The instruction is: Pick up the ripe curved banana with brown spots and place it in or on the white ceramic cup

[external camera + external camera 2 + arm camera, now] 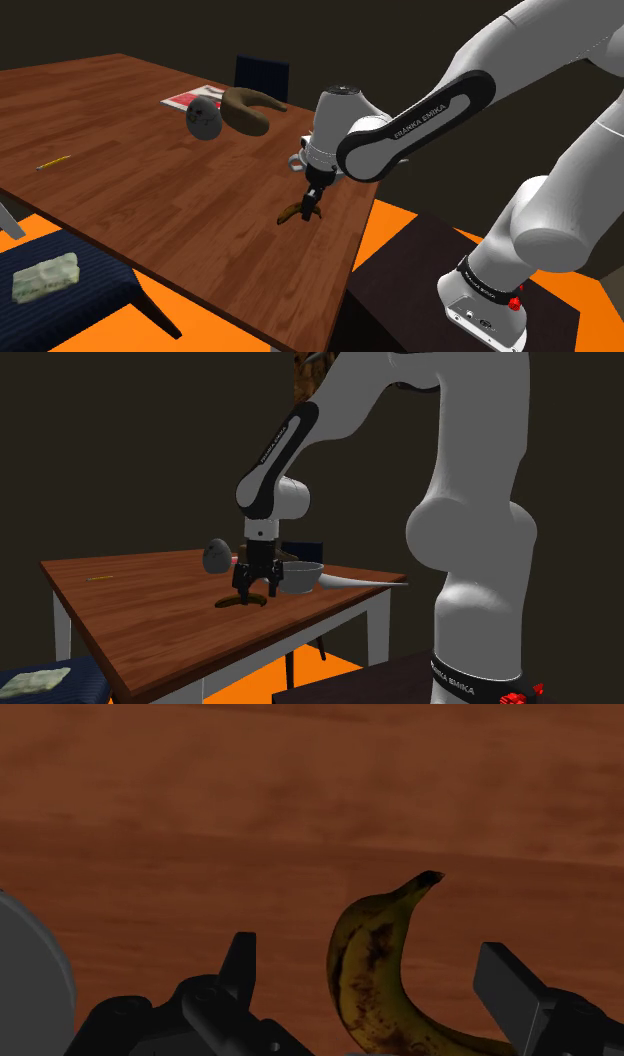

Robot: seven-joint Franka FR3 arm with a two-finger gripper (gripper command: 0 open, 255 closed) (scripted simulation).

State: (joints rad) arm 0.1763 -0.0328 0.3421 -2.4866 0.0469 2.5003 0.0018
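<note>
Claw (368,952), black, released, straddling the brown-spotted banana (362,994) lying on the wooden surface (300,784); grey cup (300,577) near. Hazard: closing off-centre may squirt the curved fruit sideways, ungrasped

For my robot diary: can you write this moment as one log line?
phase: pre-grasp | gripper: open, straddling banana | banana: on table, unheld
</note>
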